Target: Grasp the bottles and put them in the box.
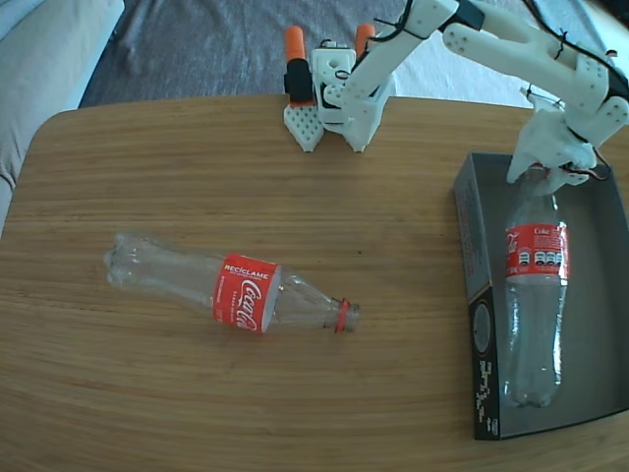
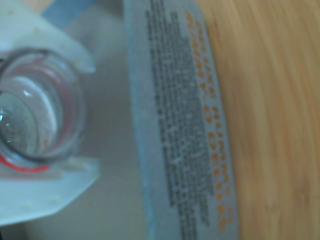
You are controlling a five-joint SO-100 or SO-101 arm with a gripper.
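Gripping one bottle (image 1: 536, 295) by its neck, my gripper (image 2: 37, 107) clamped, lying inside the box (image 1: 470, 256) (other bottle (image 1: 236, 290) on the table (image 1: 147, 177))

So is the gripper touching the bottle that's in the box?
Touching. The wrist view shows the gripper with a white finger pressed against each side of the bottle neck.

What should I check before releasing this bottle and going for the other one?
1. Held bottle lies inside the box: ok.
2. Gripper at the bottle's neck, fingers either side in the wrist view: ok.
3. Bottle fully resting on the box floor: cannot tell.
4. Second bottle lying on the table, nothing on or against it: ok.
5. Room left in the box beside the first bottle: ok, on its right in the fixed view.
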